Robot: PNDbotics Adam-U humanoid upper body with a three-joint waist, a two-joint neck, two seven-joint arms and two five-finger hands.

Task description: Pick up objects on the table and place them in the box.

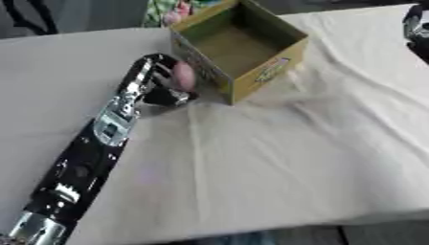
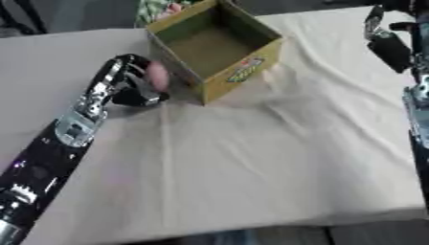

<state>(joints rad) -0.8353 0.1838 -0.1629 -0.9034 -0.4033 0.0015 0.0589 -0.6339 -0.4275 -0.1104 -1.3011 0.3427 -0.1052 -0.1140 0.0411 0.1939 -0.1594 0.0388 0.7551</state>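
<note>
An open yellow-green cardboard box (image 1: 266, 72) stands at the back middle of the white-clothed table, and its inside looks empty. My left hand (image 1: 163, 86) is just left of the box's near-left wall, fingers curled round a small pink object (image 1: 184, 76) held close to that wall. The left arm runs from the lower left corner up to it. My right hand (image 2: 387, 45) hangs at the far right edge, well away from the box; its fingers are too blurred to read.
A wrinkled white cloth (image 1: 276, 158) covers the table, whose front edge runs along the bottom. Colourful items (image 1: 167, 12) lie beyond the table's far edge behind the box.
</note>
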